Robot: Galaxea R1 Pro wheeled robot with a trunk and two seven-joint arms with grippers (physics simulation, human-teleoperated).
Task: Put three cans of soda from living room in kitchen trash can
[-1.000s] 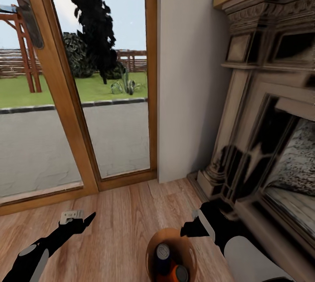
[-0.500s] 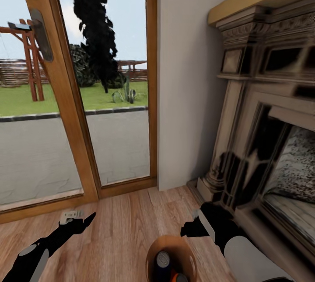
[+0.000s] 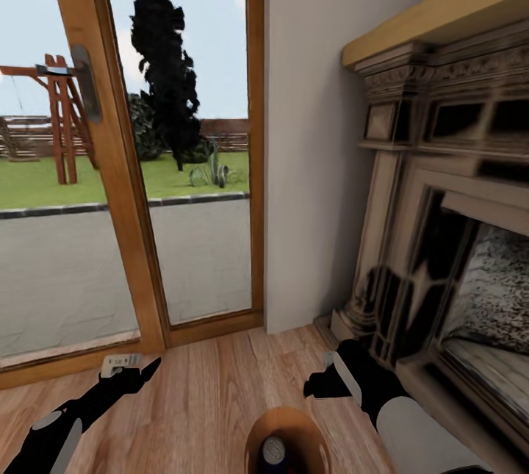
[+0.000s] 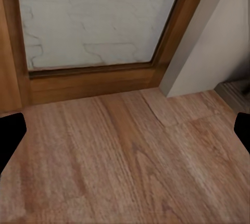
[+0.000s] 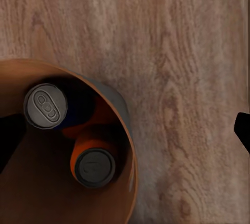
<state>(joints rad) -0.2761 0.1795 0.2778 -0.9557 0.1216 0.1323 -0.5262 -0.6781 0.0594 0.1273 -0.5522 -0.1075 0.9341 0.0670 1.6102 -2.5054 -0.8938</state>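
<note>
left gripper (image 3: 139, 370): released, nothing between the fingers; in the left wrist view the 2 dark fingertips sit at opposite edges with bare wood floor (image 4: 125, 156) between them. Arm held low and forward, looks parked for travel, not working.
right gripper (image 3: 317, 386): released; head view gives just a dark blob of it. It hangs beside and above the bin rim. Right wrist view looks straight down into the bin, 2 fingertips dark at opposite frame edges, wide apart.
tash can (image 5: 122, 125): round, coppery-brown inside, standing on the floor right in front of the robot, between the 2 arms; its rim shows at the lower edge of the head view (image 3: 288, 422).
cans of soda: 2 visible upright in the bin, a dark blue can (image 5: 46, 106) with silvery top and an orange can (image 5: 94, 164) with dark top, close together. A 3rd can not seen; may be hidden, cannot tell.
room: living room, glass door (image 3: 184, 165) in wood frame, ornate dark fireplace (image 3: 448, 224) just right.
stage (judgement): cans loaded, bin not in the kitchen yet; move toward the kitchen likely next.
risk (judgement): bin tipping, or clipping the fireplace base.
</note>
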